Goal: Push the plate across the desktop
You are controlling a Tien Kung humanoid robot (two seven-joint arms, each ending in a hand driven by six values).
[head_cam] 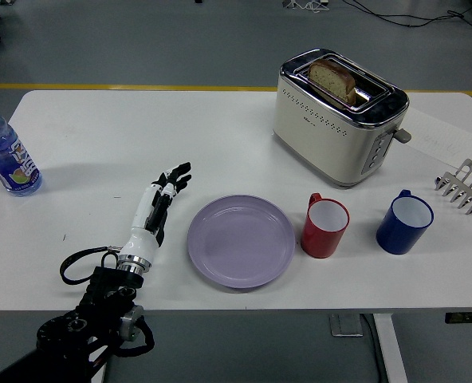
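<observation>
A lilac plate (241,240) lies flat on the white table (100,136) near its front edge, just left of a red mug (324,227). My left hand (169,182) is to the left of the plate with a clear gap between them. Its fingers are straight and spread, and it holds nothing. The black arm comes in from the lower left corner. My right arm does not show.
A blue mug (403,222) stands right of the red mug. A cream toaster (338,116) with a bread slice stands at the back. A metal toast rack (463,186) is at the far right. A water bottle (5,153) stands at the left edge.
</observation>
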